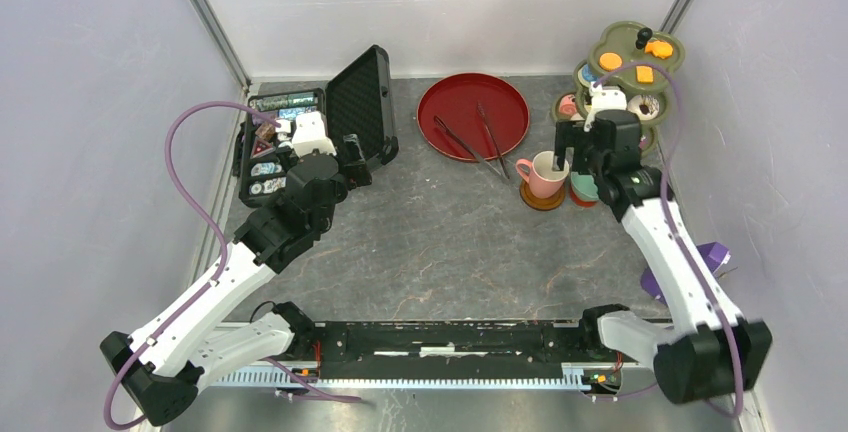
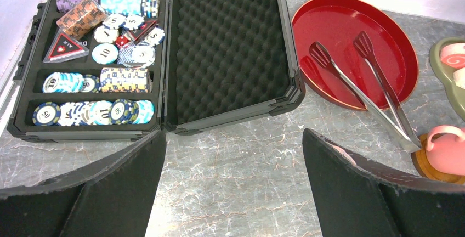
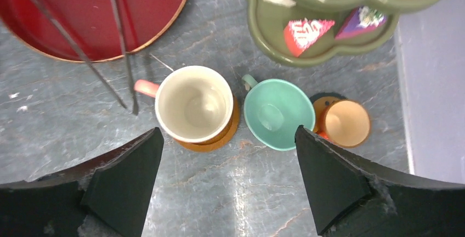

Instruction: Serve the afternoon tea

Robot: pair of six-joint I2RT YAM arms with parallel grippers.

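While the left end effector (image 2: 234, 135) gapes empty near the chip case (image 2: 230, 45), the right end effector (image 3: 227, 135) — equally wide, empty — hangs over the pink cup (image 3: 194, 102) and mint cup (image 3: 274, 113) on the worktop (image 3: 66, 116).

My left end effector (image 2: 233, 138) and right end effector (image 3: 227, 133) have wide black fingers (image 3: 340, 182) with rough edges. Behind them I see my left arm (image 1: 215, 287) and right arm (image 1: 670, 242), white with black joints, each with a looping purple cable (image 1: 185, 167).
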